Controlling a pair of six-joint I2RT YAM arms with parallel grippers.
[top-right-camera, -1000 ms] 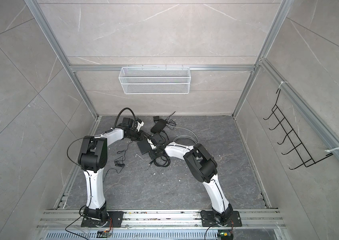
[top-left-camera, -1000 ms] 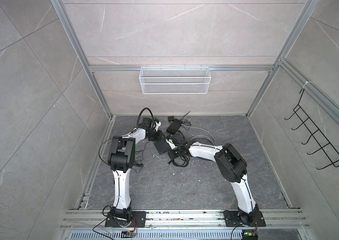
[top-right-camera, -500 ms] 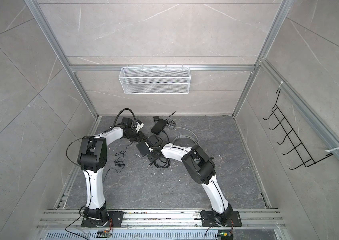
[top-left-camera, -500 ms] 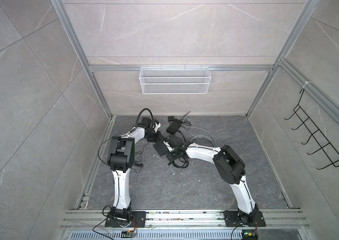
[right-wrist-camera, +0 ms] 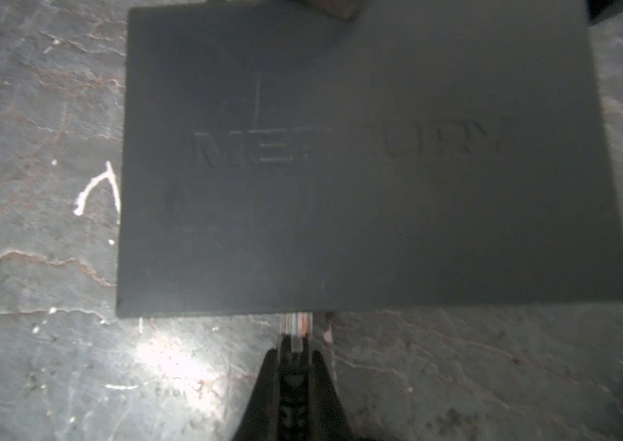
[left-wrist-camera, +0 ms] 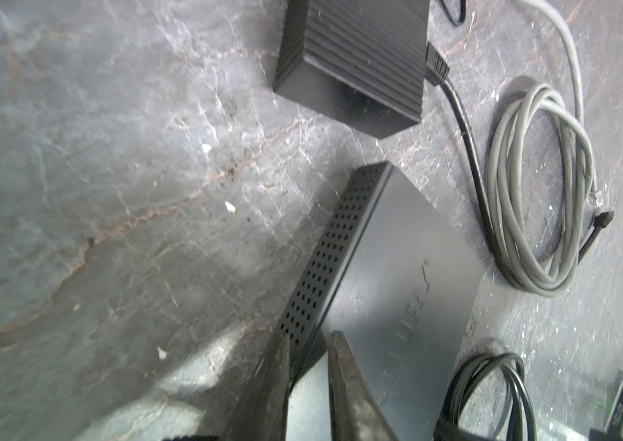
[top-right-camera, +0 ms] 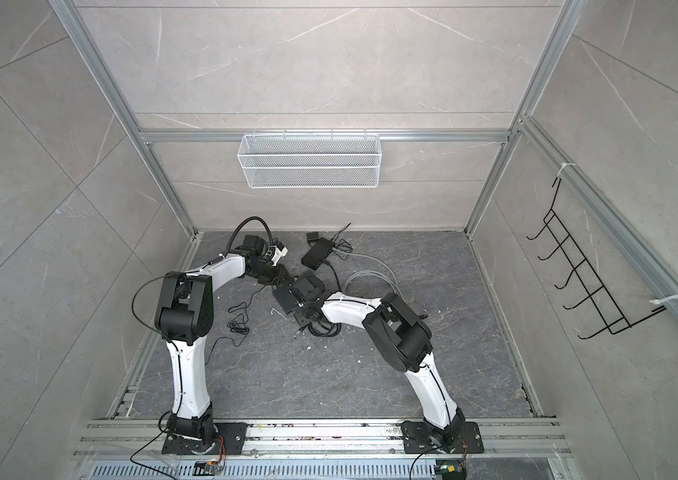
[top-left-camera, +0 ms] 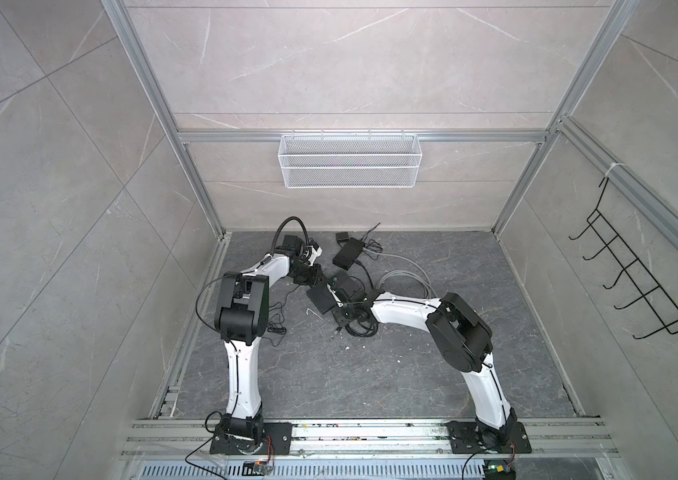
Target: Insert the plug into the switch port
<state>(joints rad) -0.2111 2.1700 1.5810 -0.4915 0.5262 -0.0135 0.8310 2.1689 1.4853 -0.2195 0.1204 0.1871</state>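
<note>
Where the right claw [right-wrist-camera: 294, 353] sat low over the grey stone counter [top-left-camera: 370, 374], its fingers were pressed together on the clear plug [right-wrist-camera: 296, 324]. The plug's tip met the near edge of the switch [right-wrist-camera: 340, 172], a flat dark box with raised lettering on its lid. How far the plug went in I could not tell, for the lid hid the front face. In both top views the switch [top-left-camera: 320, 297] [top-right-camera: 285, 301] lay flat on the counter between the two claws, near the middle of the scene.

At its far side the left claw [left-wrist-camera: 308, 357] sat over the corner by the perforated side wall. One finger [left-wrist-camera: 273, 382] stood just outside that wall and the other over the lid, with a narrow gap between them. Whether they pinched the box or only straddled it I could not tell.

A black coiled lead [left-wrist-camera: 493, 393] lay just beside the switch. Farther back a coil of grey cable [left-wrist-camera: 539, 183] rested on the counter. Beyond it lay a ribbed black box [left-wrist-camera: 355, 65], apart from the switch, with a black cord [left-wrist-camera: 462, 126] plugged into its side. On the back wall hung a white wire basket [top-left-camera: 350, 160], and a black hook rack [top-left-camera: 640, 286] hung on the right-hand wall.
</note>
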